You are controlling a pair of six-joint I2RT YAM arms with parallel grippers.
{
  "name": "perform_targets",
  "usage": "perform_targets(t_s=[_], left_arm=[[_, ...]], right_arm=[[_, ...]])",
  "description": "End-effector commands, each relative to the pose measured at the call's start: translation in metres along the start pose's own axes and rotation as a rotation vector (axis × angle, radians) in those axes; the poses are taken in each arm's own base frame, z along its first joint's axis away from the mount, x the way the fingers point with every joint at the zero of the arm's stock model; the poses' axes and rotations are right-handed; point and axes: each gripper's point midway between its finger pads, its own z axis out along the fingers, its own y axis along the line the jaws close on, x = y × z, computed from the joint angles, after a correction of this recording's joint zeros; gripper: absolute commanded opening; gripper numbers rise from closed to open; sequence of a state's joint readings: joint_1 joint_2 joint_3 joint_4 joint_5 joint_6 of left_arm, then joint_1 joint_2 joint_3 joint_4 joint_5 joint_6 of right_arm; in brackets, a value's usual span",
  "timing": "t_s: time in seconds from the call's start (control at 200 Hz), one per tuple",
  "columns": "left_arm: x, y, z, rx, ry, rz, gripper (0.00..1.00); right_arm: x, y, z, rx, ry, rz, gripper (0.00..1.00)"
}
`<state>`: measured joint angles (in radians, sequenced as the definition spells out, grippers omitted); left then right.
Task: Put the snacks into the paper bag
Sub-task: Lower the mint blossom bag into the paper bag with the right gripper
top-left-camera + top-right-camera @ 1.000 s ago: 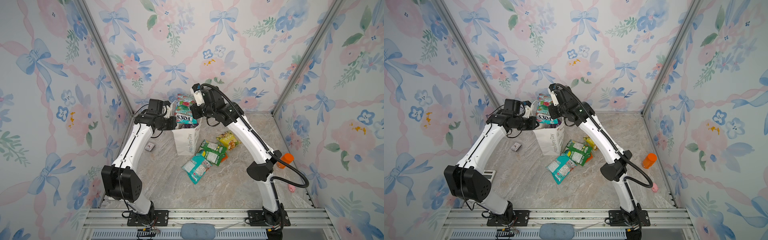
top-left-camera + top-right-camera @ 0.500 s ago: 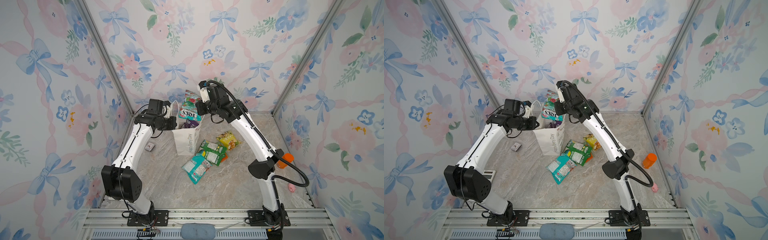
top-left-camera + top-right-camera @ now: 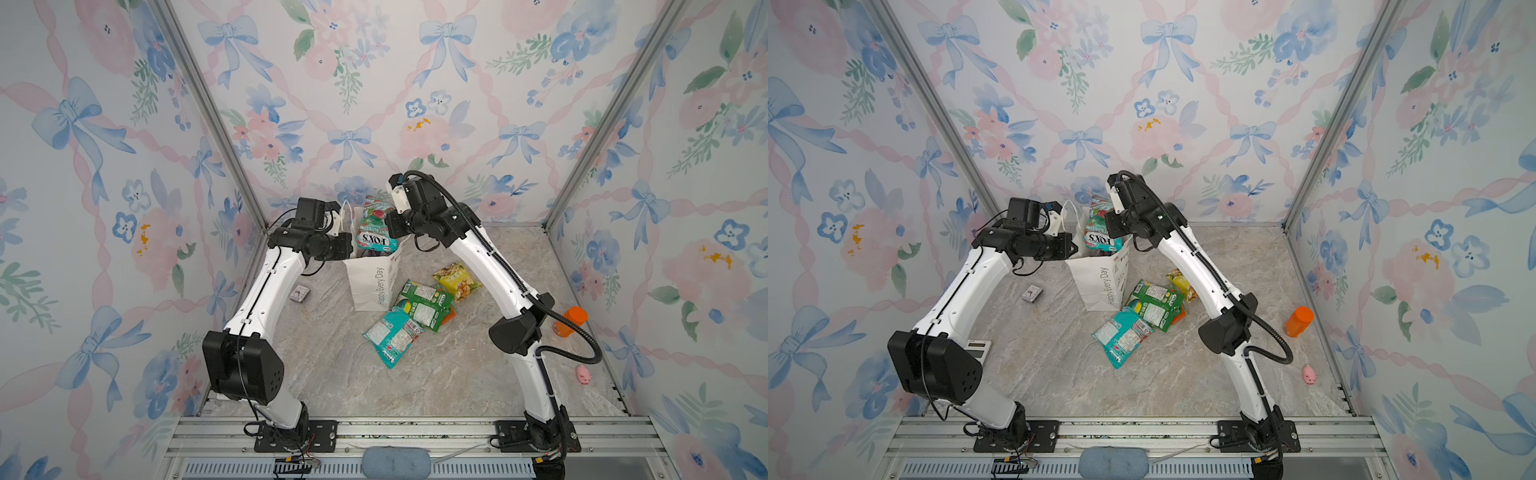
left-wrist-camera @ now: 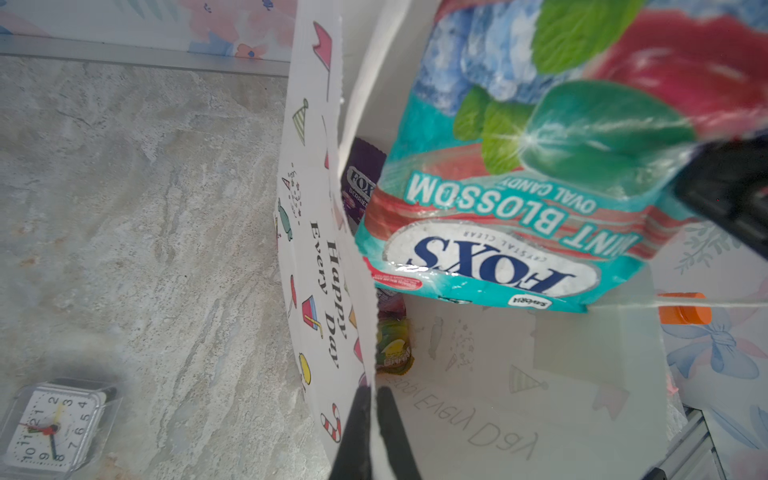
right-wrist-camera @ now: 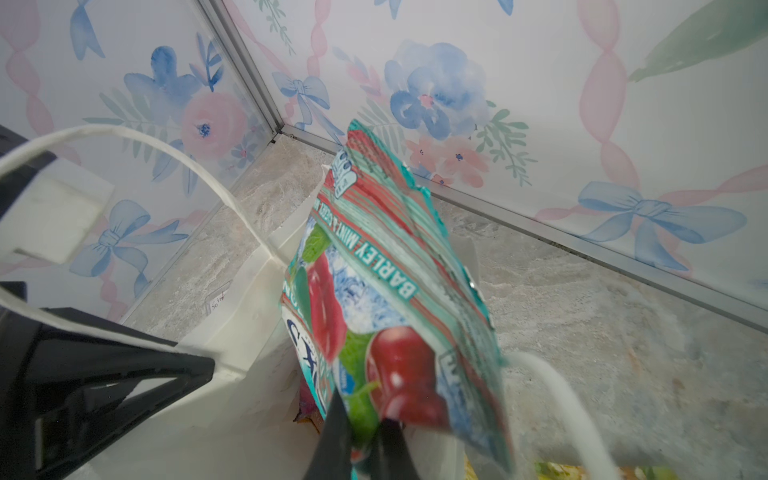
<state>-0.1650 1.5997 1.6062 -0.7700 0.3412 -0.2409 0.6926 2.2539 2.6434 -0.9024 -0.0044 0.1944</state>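
Hanging upside down at the mouth of the paper bag point(image 3: 371, 286): teal FOX'S mint packet point(image 3: 376, 226), right gripper point(image 5: 360, 419) clamped on it. Left gripper point(image 4: 374, 397) pinches the bag's rim. Purple packet point(image 4: 360, 183) already inside.

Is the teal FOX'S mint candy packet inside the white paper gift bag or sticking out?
Partly in: the lower end of the teal packet dips into the paper bag; the rest sticks out, pinched by the right gripper.
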Motion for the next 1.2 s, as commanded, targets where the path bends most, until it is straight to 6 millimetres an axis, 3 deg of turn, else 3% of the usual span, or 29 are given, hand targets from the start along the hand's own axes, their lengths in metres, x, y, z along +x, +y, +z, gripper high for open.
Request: perform_targets(t_s=[0.0,0.765,0.82,0.905,0.96,1.195], left_arm=[[-0.001,-0.002,-0.002,0.015,-0.012,-0.005,0.00],[0.000,0.000,0.002,0.018,-0.002,-0.010,0.00],[0.000,0.000,0.002,0.018,-0.003,-0.010,0.00],[0.000,0.000,0.003,0.018,0.000,-0.012,0.00],[0.000,0.001,0.003,0.017,-0.001,-0.012,0.00],[0.000,0.002,0.003,0.014,0.000,-0.013,0.00]], right_arm=[[-0.003,0.003,0.004,-0.027,-0.012,0.017,0.00],[0.017,-0.006,0.030,-0.080,0.059,0.046,0.00],[0.015,-0.006,0.030,-0.082,0.054,0.054,0.11],[0.007,-0.007,0.025,-0.092,0.030,0.076,0.37],[-0.001,-0.007,0.019,-0.100,0.009,0.089,0.48],[-0.028,0.005,-0.017,-0.168,-0.067,0.123,0.62]])
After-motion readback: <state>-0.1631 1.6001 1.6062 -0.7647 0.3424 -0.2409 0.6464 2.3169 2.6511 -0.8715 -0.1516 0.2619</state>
